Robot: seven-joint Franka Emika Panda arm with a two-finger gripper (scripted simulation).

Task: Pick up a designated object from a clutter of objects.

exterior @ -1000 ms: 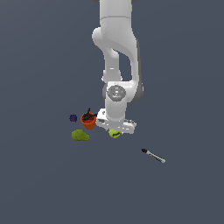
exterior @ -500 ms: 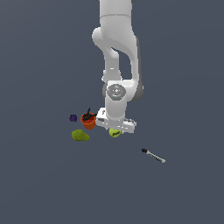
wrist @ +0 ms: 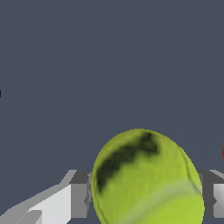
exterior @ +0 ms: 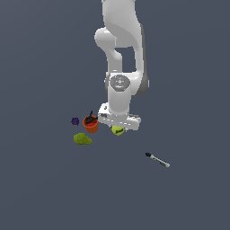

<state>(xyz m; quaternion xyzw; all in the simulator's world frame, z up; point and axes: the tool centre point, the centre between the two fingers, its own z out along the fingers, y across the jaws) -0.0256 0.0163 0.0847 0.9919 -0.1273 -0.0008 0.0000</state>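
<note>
The designated object, a yellow-green tennis ball [exterior: 117, 130] with a dark mark, sits directly under the white hand. My gripper [exterior: 118, 128] is shut on it. In the wrist view the ball [wrist: 146, 179] fills the gap of the gripper [wrist: 146, 199], and a grey finger pad [wrist: 81, 194] presses on each side of it. The rest of the clutter lies toward the exterior view's left: an orange cup [exterior: 90, 124] with a black piece, a purple cube [exterior: 75, 121] and an olive-green lump [exterior: 82, 139].
A thin black-and-grey pen [exterior: 157, 159] lies apart from the pile, toward the exterior view's right and nearer the camera. The orange cup stands close beside the hand's left end. The floor is plain dark grey.
The hand and the ball between its fingers sit slightly higher in the exterior view than one second ago. The other items have not moved.
</note>
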